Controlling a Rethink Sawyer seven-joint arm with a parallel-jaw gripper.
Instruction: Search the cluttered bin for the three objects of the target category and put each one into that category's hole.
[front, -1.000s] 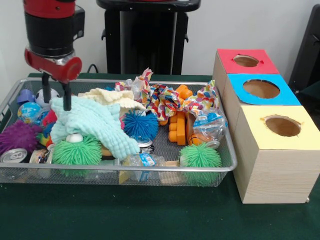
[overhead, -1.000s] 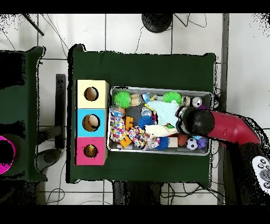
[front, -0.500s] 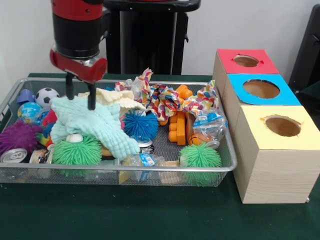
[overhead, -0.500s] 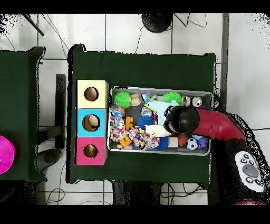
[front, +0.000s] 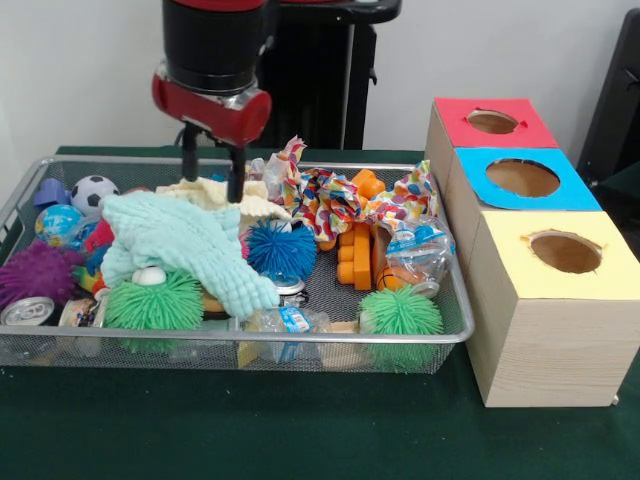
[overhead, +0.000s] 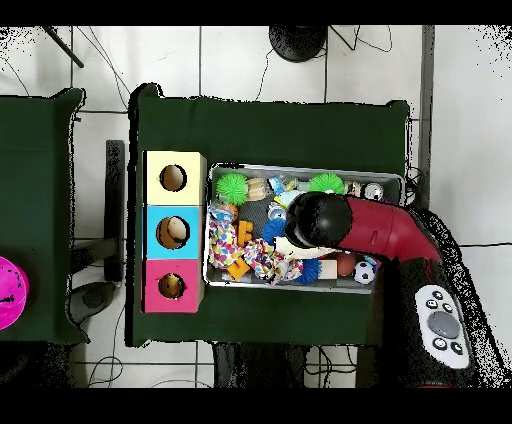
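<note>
My gripper (front: 212, 173) hangs open and empty just above the cream cloth (front: 215, 194) at the back of the wire bin (front: 300, 338). A mint cloth (front: 180, 245) lies in front of it. A blue spiky ball (front: 282, 248) sits to the right of that cloth. Two green spiky balls (front: 155, 300) (front: 400, 312) lie near the front rim and a purple one (front: 38, 272) at the left. Three boxes with round holes stand to the right: red (front: 492, 122), blue (front: 522, 178), yellow (front: 565, 250). In the overhead view the arm (overhead: 318, 220) hides the bin's middle.
Also in the bin are a soccer ball (front: 93, 190), a globe ball (front: 60, 222), a can (front: 27, 312), plastic bottles (front: 415, 245), an orange toy (front: 355, 255) and a crumpled polka-dot wrapper (front: 330, 200). A green cloth covers the table (front: 300, 430).
The gripper has travelled to the right in the front view, from the bin's left end to above the cream cloth, staying open and empty. The bin's contents have not moved.
</note>
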